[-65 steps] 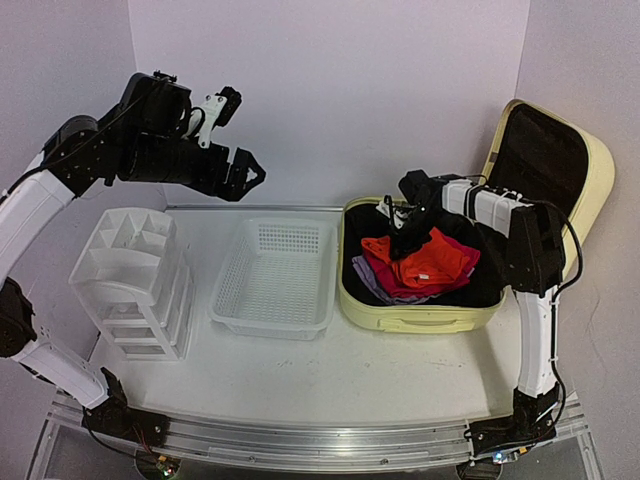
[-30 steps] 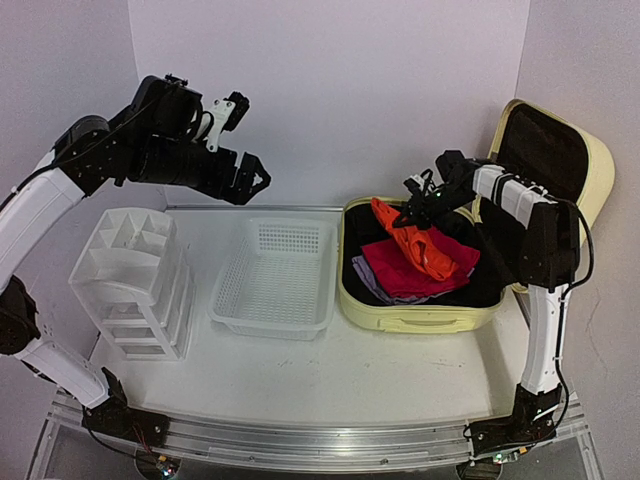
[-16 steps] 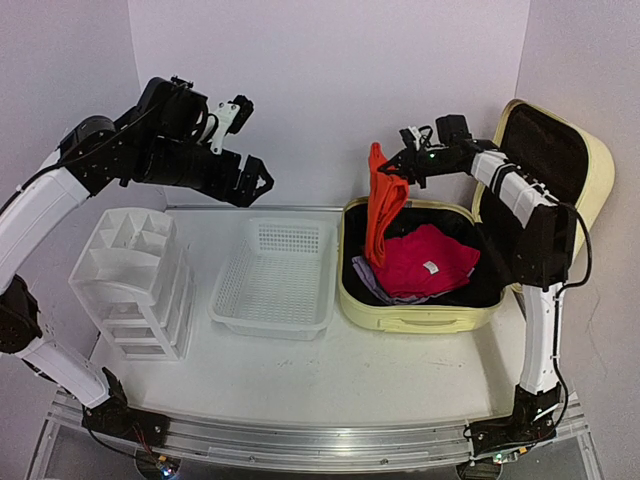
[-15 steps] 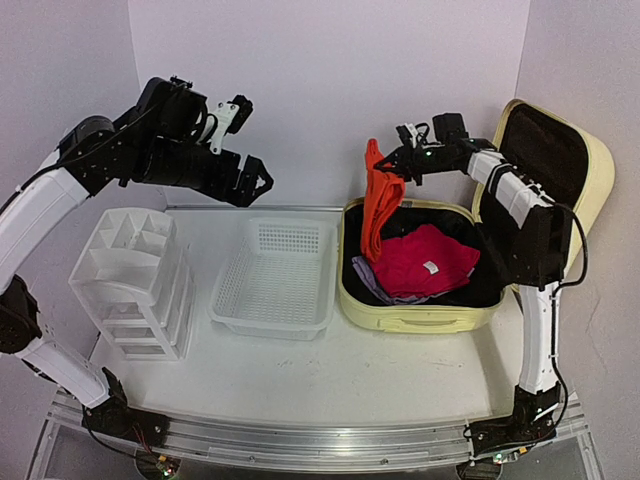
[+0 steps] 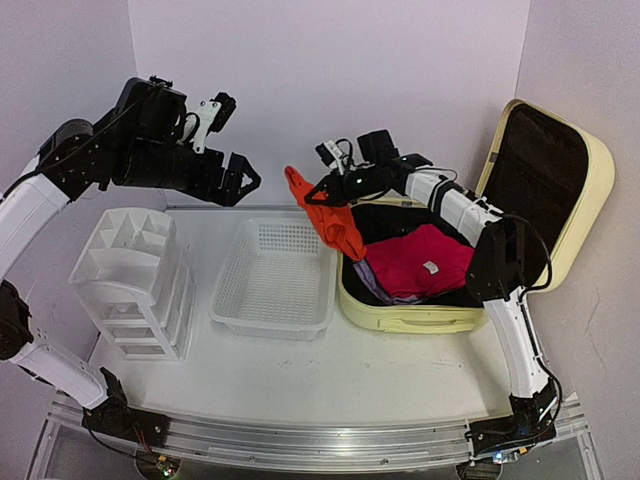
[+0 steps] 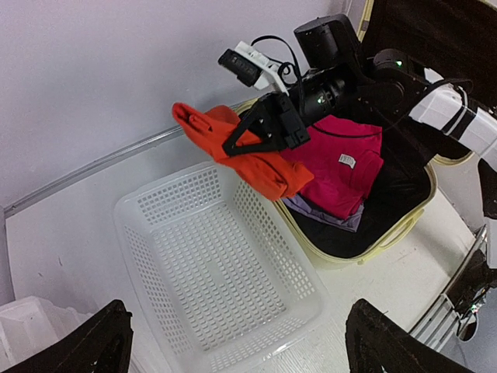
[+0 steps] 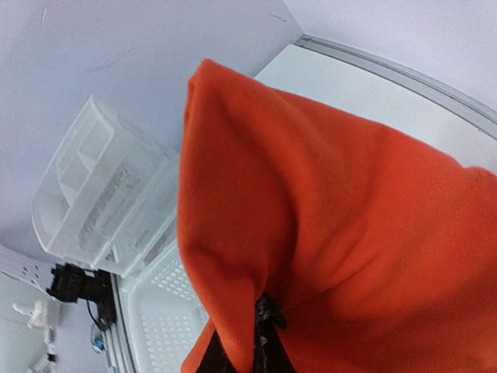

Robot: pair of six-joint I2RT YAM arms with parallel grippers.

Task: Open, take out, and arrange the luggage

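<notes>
The luggage (image 5: pixel 420 318), a pale yellow suitcase, lies open at the right with its lid (image 5: pixel 592 180) propped up on its right side. A magenta shirt (image 5: pixel 422 262) lies in it on top of a purple garment (image 5: pixel 364 281). My right gripper (image 5: pixel 318 192) is shut on an orange garment (image 5: pixel 337 224), which hangs above the suitcase's left rim and the basket's right edge. In the right wrist view the orange cloth (image 7: pixel 334 217) fills about half the frame, pinched at the fingertips (image 7: pixel 264 315). My left gripper (image 5: pixel 240 176) hovers open and empty, high above the basket's back left corner.
A white mesh basket (image 5: pixel 270 322) sits left of the suitcase, with nothing in it (image 6: pixel 155 203). A white drawer organizer (image 5: pixel 135 280) stands at the far left. The back wall runs close behind everything.
My right arm has swung left, carrying the orange garment from above the suitcase to over its left rim, towards the basket. The left arm has barely moved.
</notes>
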